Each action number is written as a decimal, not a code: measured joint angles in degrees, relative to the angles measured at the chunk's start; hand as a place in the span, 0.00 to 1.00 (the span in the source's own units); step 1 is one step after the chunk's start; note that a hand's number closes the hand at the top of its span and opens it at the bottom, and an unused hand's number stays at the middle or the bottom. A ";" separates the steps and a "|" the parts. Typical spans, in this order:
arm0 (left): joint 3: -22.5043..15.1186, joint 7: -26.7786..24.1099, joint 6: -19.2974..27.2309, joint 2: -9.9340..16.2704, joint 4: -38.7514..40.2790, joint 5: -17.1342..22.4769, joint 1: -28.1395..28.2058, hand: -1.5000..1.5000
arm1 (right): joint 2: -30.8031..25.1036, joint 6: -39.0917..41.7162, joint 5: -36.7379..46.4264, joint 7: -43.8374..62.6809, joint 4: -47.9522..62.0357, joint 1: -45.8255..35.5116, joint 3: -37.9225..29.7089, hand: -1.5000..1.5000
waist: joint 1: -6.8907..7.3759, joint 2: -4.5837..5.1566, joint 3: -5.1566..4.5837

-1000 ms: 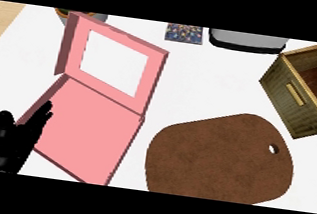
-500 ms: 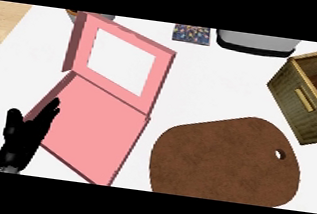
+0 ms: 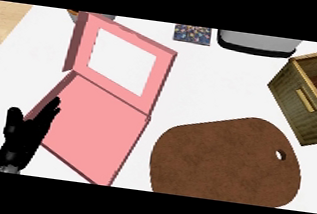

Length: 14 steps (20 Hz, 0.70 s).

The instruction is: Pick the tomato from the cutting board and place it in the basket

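The brown cutting board [image 3: 225, 159] lies at the lower right of the white counter, its top bare; no tomato shows anywhere in the head view. The wooden basket [image 3: 313, 96] stands at the right edge, partly cut off, its inside showing nothing. My left hand [image 3: 23, 135] rests open at the lower left, fingers straight and pointing up, beside the pink box. My right hand is out of sight.
A pink box [image 3: 98, 121] lies open at the left, its windowed lid [image 3: 120, 57] propped up. At the back stand a grey pot [image 3: 257, 43] and a small patterned item [image 3: 193, 34]. Wooden floor shows beyond the counter's left edge.
The whole view has shifted: board, basket and pink box drifted rightward and slightly down. My left hand sits a little further right along the lower edge.
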 measured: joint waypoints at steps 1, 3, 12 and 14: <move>-0.06 0.51 0.47 -0.14 -0.19 -0.45 -0.05 0.50 | 1.04 -0.07 0.42 -0.81 2.11 -0.86 0.39 1.00 | 0.01 0.00 0.01; 0.04 -0.41 0.54 -0.31 0.43 -0.83 0.09 0.50 | 2.54 0.49 1.09 -2.56 5.79 -2.08 0.83 1.00 | -0.21 -0.10 0.12; 0.45 -0.60 0.40 -0.59 -0.44 -1.30 0.81 0.50 | 5.00 -0.06 9.41 -11.84 19.08 -5.29 2.98 1.00 | -0.61 -0.06 0.12; 0.37 0.12 0.25 -0.60 -1.07 -1.25 0.89 0.50 | 4.39 -1.48 12.99 -14.04 20.90 -5.22 4.25 1.00 | -0.53 0.00 0.08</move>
